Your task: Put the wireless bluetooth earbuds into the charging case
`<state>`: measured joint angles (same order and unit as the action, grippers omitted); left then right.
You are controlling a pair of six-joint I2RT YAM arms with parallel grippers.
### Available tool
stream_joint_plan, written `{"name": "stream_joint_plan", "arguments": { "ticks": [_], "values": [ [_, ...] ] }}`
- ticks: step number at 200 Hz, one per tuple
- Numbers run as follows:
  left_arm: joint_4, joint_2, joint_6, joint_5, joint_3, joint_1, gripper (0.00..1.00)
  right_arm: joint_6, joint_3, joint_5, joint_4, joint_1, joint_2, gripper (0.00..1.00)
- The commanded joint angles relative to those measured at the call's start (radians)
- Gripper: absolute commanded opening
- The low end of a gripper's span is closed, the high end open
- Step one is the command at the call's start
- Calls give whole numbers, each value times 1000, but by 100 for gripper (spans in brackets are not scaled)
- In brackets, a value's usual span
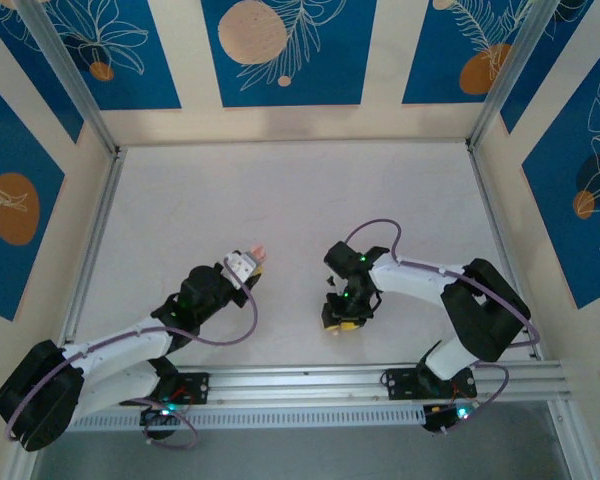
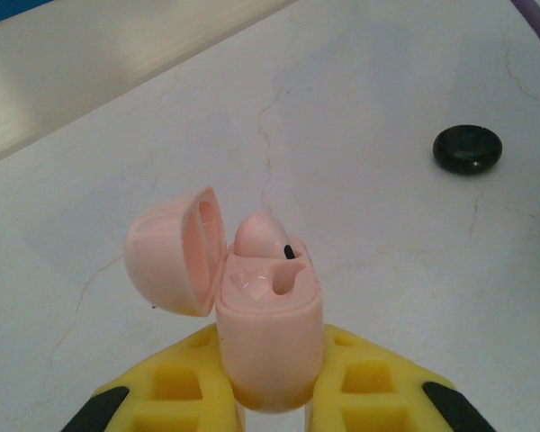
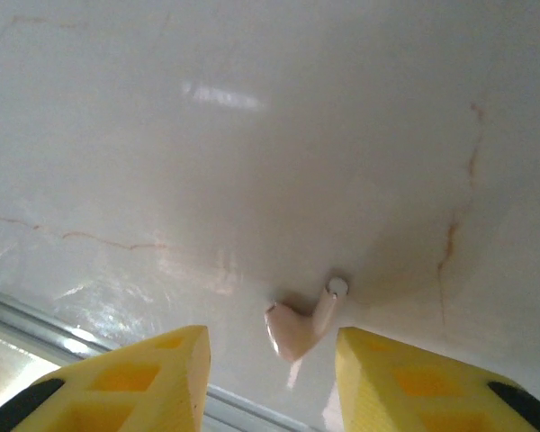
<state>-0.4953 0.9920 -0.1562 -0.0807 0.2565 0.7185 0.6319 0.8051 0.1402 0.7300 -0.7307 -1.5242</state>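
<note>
The left pincer (image 2: 272, 387) clamped the glossy pink egg-shaped plastic charging case (image 2: 270, 328) upright, lid swung open, exposing 1 free slot. The right pincer (image 3: 270, 360) stood open astride the tiny pale pinkish-white earbud (image 3: 297, 328), which lay near the white table's (image 3: 252, 135) near edge, seemingly placed to pinch it.

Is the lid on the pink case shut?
No, the lid is flipped open to one side of the case, so you can see the slots inside.
</note>
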Motion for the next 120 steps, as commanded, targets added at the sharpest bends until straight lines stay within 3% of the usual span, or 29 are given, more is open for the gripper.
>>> {"name": "stream_joint_plan", "arguments": {
  "ticks": [1, 120],
  "values": [
    [6, -21, 0, -16, 18, 11, 11, 11, -13, 57, 56, 3, 40, 41],
    [27, -50, 1, -21, 11, 10, 11, 46, -41, 111, -86, -32, -16, 38]
  ]
}}
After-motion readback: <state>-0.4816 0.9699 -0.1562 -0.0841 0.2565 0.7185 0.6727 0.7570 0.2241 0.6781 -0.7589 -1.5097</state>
